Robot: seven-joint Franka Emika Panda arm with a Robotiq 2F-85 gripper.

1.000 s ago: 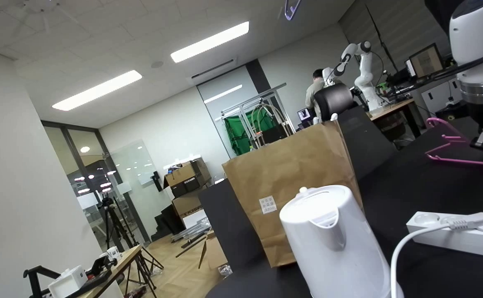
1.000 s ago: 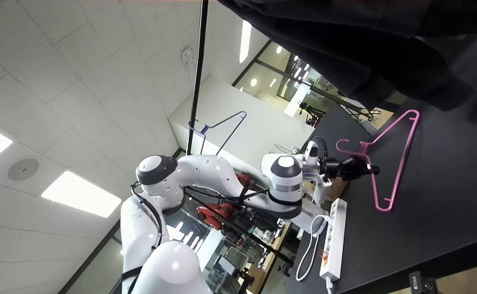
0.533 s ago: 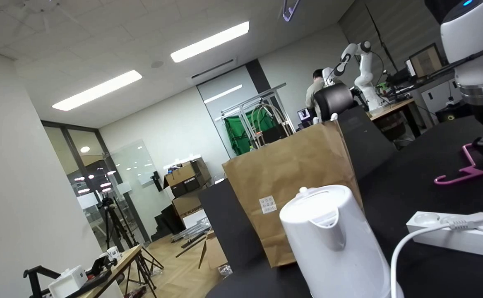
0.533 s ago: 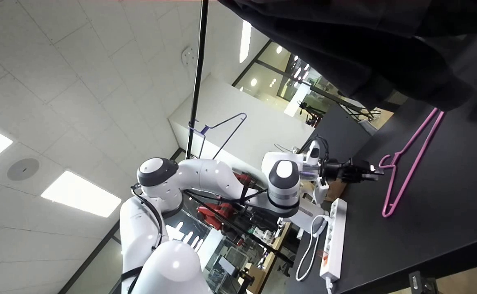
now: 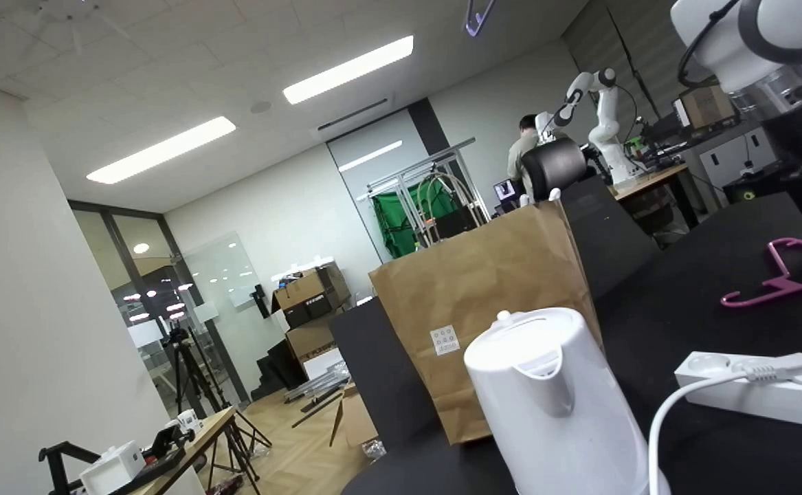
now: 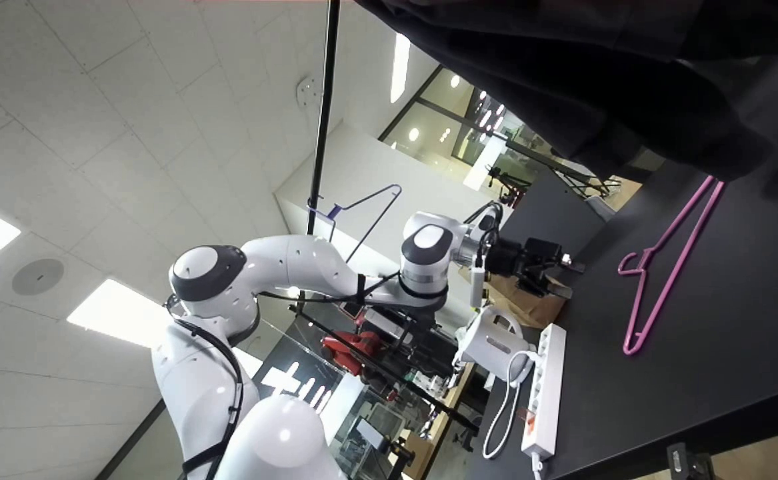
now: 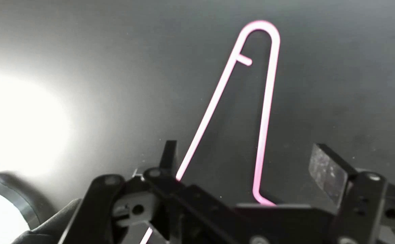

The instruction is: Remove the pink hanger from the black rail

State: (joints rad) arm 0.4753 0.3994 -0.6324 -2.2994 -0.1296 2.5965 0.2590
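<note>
- Over to the left, in an exterior view, the white robot arm (image 6: 312, 263) bends across my sight; the bottom edge cuts off its lower end, so I can't see its foot.
- Above that bend goes the black rail (image 6: 324, 100), running out past the top edge and, farther down, slipping behind the arm.
- A purple hanger (image 6: 334, 211) hangs on the rail; part of its outline is lost behind the arm as well.
- Then a white kettle (image 6: 492, 350), with a small grey mark on its side that I can't read.
- Near it, a brown paper bag (image 6: 535, 310), mostly hidden behind the kettle and the claw (image 6: 573, 280).
- A white power strip (image 6: 544, 393) lies on the black table (image 6: 729, 320), its sockets too small for me to count.
- The claw stands spread, its two fingers well apart; the wrist view shows that plainly, though the dark linkage behind them blurs together.
- Farther right, a dark mass (image 6: 595, 80) like cloth hangs in from the top edge, too black for me to say what it is.
- The pink hanger (image 6: 679, 267) lies on the table, apart from the claw and well apart from the rail. Its upper end goes out of sight behind the dark mass, and in the wrist view the claw's own body covers some of it.
</note>
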